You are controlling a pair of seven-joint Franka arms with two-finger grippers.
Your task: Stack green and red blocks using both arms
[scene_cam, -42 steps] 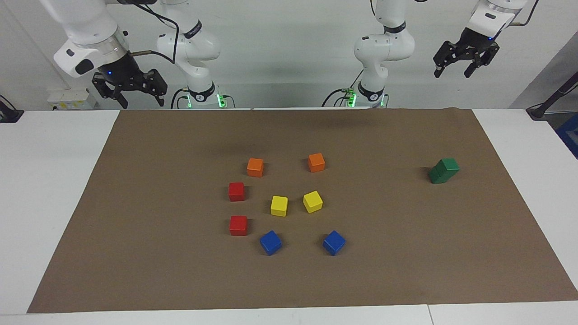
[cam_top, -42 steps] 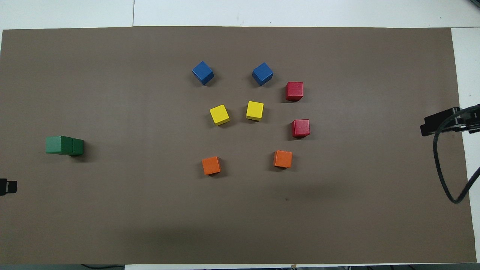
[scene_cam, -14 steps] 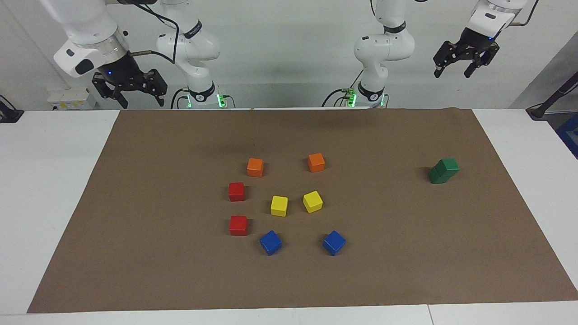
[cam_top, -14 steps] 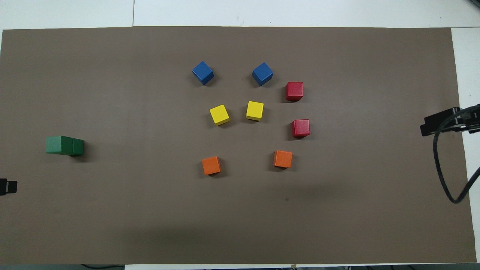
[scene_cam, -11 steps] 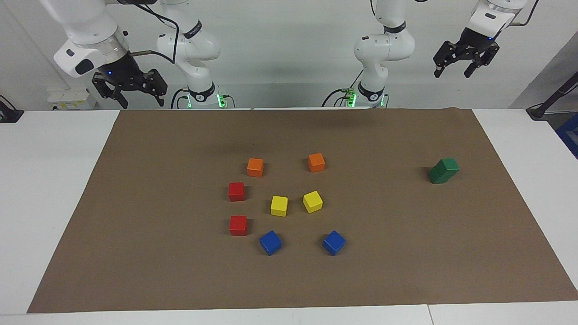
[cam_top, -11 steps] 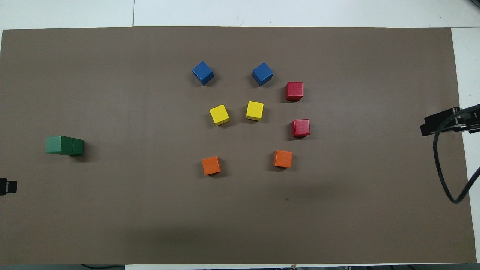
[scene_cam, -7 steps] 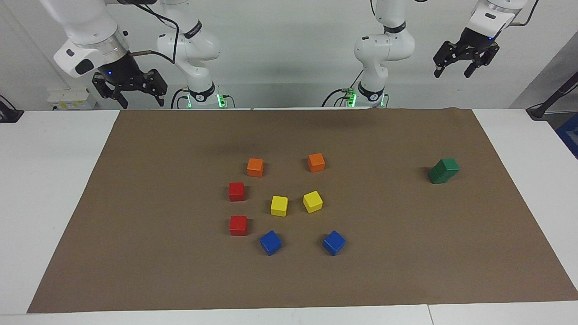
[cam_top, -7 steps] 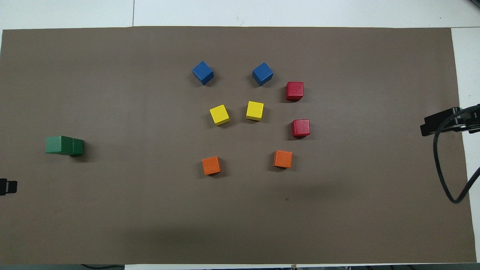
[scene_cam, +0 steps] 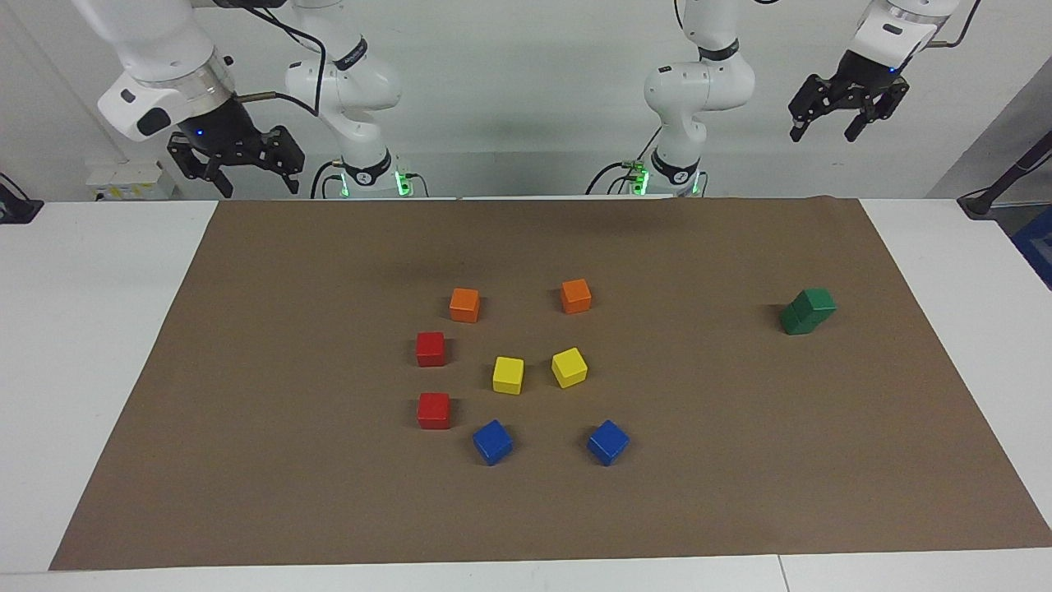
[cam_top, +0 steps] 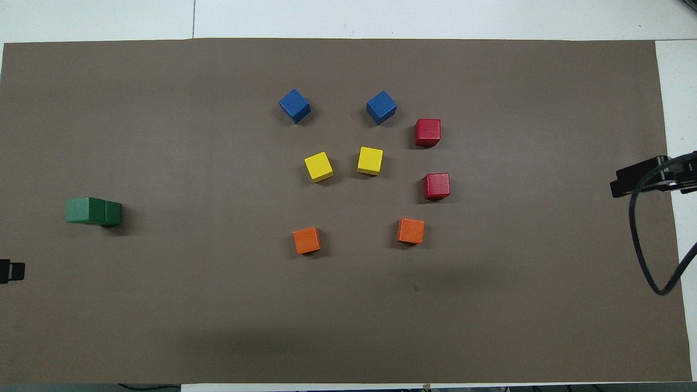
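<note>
Two dark green blocks stand as a stack toward the left arm's end of the mat, the upper block (scene_cam: 815, 301) on the lower one (scene_cam: 794, 320); from above the green stack (cam_top: 93, 211) leans apart in perspective. Two red blocks lie apart in the middle cluster, one (scene_cam: 430, 349) nearer to the robots than the other (scene_cam: 433, 410). My left gripper (scene_cam: 824, 131) hangs open and high over the table edge by its own end. My right gripper (scene_cam: 257, 186) hangs open over the mat's edge at the right arm's end. Both hold nothing.
Around the red blocks sit two orange cubes (scene_cam: 464, 304) (scene_cam: 575, 296), two yellow cubes (scene_cam: 508, 375) (scene_cam: 569, 367) and two blue cubes (scene_cam: 492, 441) (scene_cam: 607, 441). A brown mat (scene_cam: 723, 460) covers most of the white table (scene_cam: 74, 345).
</note>
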